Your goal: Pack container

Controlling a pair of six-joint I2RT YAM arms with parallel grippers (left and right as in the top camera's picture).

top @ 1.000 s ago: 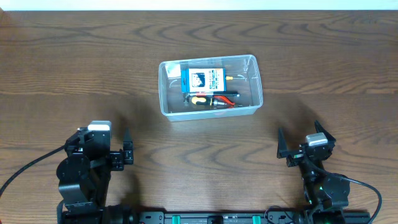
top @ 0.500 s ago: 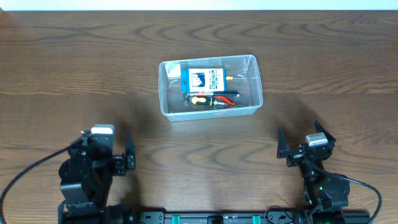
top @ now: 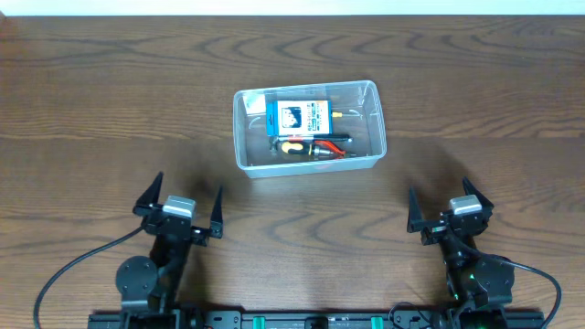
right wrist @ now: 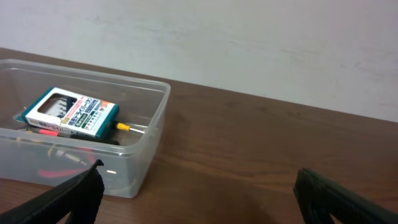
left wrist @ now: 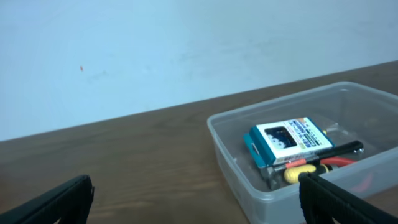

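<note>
Left pincer (top: pixel 189 188) now moved sideways toward table middle, spread, empty; right pincer (top: pixel 438 189) likewise spread. Clear rectangular plastic container (top: pixel 243 137) filled; packing judged done.

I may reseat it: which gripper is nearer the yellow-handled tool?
Left. The left gripper hangs open off the container's left front corner, the yellow-handled tool's end; the right gripper, also open, is off the right front corner, farther away.

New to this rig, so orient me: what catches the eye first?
A clear container at mid-table, holding a blue-and-white box lying over red- and orange-handled tools. Below it in the overhead view, the left pincer and right pincer stand open and empty, apart from it.
</note>
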